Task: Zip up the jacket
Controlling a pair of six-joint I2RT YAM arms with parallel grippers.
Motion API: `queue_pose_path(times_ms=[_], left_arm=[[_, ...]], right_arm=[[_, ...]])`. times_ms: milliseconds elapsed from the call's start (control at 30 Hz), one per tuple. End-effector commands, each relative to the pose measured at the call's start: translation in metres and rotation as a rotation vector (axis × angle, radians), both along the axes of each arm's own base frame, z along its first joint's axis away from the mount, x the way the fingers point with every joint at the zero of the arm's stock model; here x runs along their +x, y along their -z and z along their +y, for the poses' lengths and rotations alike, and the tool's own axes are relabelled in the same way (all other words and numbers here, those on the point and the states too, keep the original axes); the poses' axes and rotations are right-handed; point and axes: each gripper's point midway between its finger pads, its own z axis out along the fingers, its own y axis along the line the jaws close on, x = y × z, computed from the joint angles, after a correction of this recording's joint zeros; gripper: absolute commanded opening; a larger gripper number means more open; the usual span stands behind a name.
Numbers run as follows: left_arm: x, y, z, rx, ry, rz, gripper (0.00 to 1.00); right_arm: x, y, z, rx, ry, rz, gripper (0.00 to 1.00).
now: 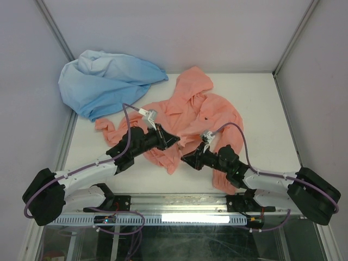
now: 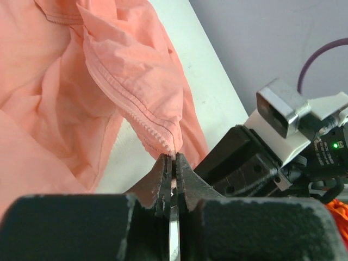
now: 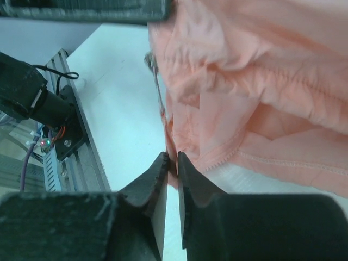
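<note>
The salmon-pink jacket (image 1: 201, 109) lies crumpled in the middle of the table, hood toward the back. My left gripper (image 1: 175, 140) is shut on the bottom end of one front edge, where the zip teeth (image 2: 155, 130) run up from the jaws (image 2: 173, 157). My right gripper (image 1: 185, 157) is nearly shut on the thin pull tab of the zip, holding it at its tips (image 3: 173, 159). The metal zip slider sits at the fabric's edge above the right jaws. The two grippers sit close together over the jacket's hem.
A light blue garment (image 1: 106, 81) is heaped at the back left corner. Grey walls enclose the table on three sides. The aluminium rail (image 1: 174, 217) with the arm bases runs along the near edge. White tabletop (image 1: 266, 119) shows right of the jacket.
</note>
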Motion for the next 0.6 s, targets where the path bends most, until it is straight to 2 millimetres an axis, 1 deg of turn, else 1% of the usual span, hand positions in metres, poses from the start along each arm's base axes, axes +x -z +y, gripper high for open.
queue_pose_path(times_ms=[0,67,100,133,167,333,433,500,567], left_arm=[[0.011,-0.047,0.001,-0.002,-0.013,-0.145,0.00],[0.009,-0.047,0.001,0.029,0.006,-0.152,0.00],[0.008,-0.046,0.001,0.046,0.016,-0.153,0.00],[0.007,-0.046,0.001,0.063,0.026,-0.154,0.00],[0.006,-0.046,0.000,0.077,0.036,-0.153,0.00],[-0.001,-0.046,-0.004,0.124,0.103,-0.160,0.00],[-0.005,-0.048,-0.007,0.142,0.144,-0.166,0.00],[-0.007,-0.049,-0.008,0.147,0.163,-0.171,0.00],[-0.009,-0.052,-0.010,0.147,0.184,-0.176,0.00]], right_arm=[[-0.005,0.002,-0.008,-0.081,-0.014,-0.029,0.24],[-0.007,-0.015,-0.010,-0.069,-0.014,-0.038,0.24],[-0.001,-0.019,-0.017,-0.104,0.016,-0.087,0.43],[0.004,-0.026,-0.021,-0.129,0.031,-0.144,0.51],[0.007,-0.035,-0.024,-0.142,0.046,-0.170,0.54],[0.015,-0.075,-0.027,-0.157,0.056,-0.304,0.62],[0.023,-0.095,-0.026,-0.157,0.075,-0.379,0.66],[0.027,-0.104,-0.023,-0.170,0.069,-0.421,0.67],[0.032,-0.101,-0.018,-0.204,0.052,-0.434,0.67]])
